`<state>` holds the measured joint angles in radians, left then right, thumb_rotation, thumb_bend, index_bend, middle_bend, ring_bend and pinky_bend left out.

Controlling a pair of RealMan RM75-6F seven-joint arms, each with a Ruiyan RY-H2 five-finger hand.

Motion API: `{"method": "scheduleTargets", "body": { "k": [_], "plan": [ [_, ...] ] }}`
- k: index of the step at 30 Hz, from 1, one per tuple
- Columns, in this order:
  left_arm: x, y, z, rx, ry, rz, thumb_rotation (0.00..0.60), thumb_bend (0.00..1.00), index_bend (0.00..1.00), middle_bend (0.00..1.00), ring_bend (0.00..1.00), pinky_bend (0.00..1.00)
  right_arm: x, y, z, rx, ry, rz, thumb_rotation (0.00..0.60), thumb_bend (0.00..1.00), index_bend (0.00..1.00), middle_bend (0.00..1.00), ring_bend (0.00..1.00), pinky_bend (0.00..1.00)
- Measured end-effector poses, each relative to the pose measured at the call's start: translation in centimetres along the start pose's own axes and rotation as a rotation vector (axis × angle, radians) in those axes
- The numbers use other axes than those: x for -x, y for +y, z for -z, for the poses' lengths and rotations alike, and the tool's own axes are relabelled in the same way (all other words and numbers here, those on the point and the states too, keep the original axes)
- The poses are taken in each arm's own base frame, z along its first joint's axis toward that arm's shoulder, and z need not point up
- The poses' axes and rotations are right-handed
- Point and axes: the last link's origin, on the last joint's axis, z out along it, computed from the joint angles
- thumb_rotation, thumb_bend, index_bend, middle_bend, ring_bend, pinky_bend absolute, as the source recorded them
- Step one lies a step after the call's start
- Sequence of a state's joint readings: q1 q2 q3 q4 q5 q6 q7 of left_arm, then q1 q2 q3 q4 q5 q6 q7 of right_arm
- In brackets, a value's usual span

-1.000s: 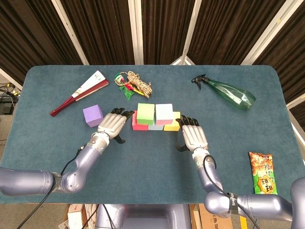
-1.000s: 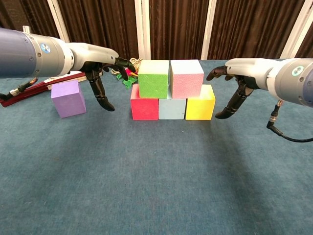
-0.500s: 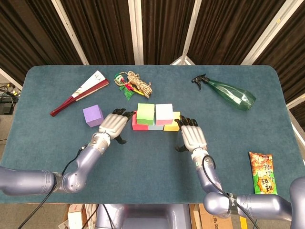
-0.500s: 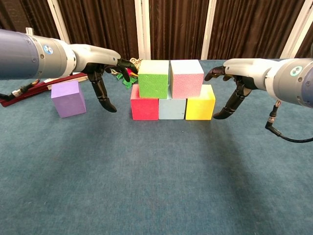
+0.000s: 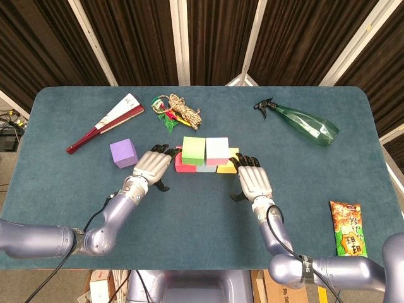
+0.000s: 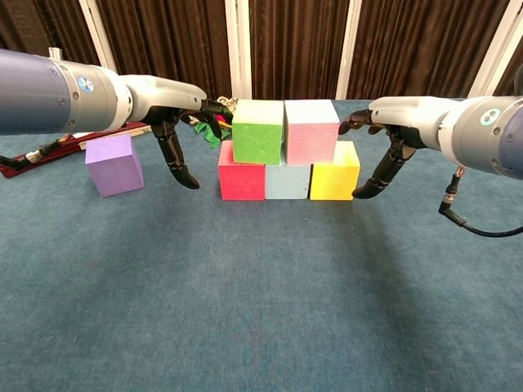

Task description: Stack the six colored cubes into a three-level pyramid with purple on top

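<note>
Red (image 6: 241, 180), pale blue (image 6: 288, 181) and yellow (image 6: 333, 171) cubes form a row on the table. On top of them sit a green cube (image 6: 257, 131) and a pink cube (image 6: 311, 131). The purple cube (image 6: 114, 164) (image 5: 123, 153) stands alone to the left. My left hand (image 6: 176, 110) (image 5: 151, 165) hovers open between the purple cube and the stack, fingertips near the green cube. My right hand (image 6: 384, 131) (image 5: 253, 180) is open just right of the yellow cube, its thumb close to the cube's side. Neither hand holds anything.
A folded fan (image 5: 104, 123) lies at the back left, a bundle of rope (image 5: 177, 110) behind the stack, a green spray bottle (image 5: 303, 124) at the back right and a snack bag (image 5: 348, 228) near the right front edge.
Both hands have crept inward toward the stack, the left a little to the right and the right a little to the left. The green cube has moved slightly right and the pink cube slightly left.
</note>
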<state>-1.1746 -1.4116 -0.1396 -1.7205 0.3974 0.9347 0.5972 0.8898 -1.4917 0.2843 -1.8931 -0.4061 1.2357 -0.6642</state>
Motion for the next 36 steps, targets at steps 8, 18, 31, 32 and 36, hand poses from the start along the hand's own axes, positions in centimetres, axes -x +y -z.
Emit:
{"method": "scheduleTargets", "body": {
  "k": [8,18,31,32,36],
  "plan": [
    [0.03,0.09,-0.03,0.002,0.000,-0.002,0.600,0.21,0.07,0.13,0.00,0.00,-0.07,-0.34,0.03,-0.008,0.002,0.003,0.600,0.25,0.14,0.05,0.05,0.00],
    [-0.11,0.23,0.09,0.006,0.003,-0.002,0.600,0.20,0.07,0.13,0.00,0.00,-0.10,-0.39,-0.06,-0.007,0.001,0.002,0.600,0.25,0.14,0.05,0.05,0.00],
    [-0.03,-0.27,-0.06,-0.010,0.003,-0.003,0.600,0.20,0.07,0.13,0.00,0.00,-0.22,-0.16,-0.56,0.003,0.003,0.000,0.600,0.25,0.14,0.05,0.05,0.00],
    [-0.02,-0.28,-0.08,-0.010,0.003,-0.004,0.600,0.20,0.07,0.13,0.00,0.00,-0.25,-0.16,-0.61,0.003,0.004,0.000,0.600,0.25,0.14,0.05,0.05,0.00],
    [-0.02,-0.29,-0.09,-0.009,0.004,-0.002,0.600,0.20,0.07,0.13,0.00,0.00,-0.26,-0.13,-0.67,0.005,0.004,0.003,0.600,0.25,0.14,0.05,0.05,0.00]
  ]
}}
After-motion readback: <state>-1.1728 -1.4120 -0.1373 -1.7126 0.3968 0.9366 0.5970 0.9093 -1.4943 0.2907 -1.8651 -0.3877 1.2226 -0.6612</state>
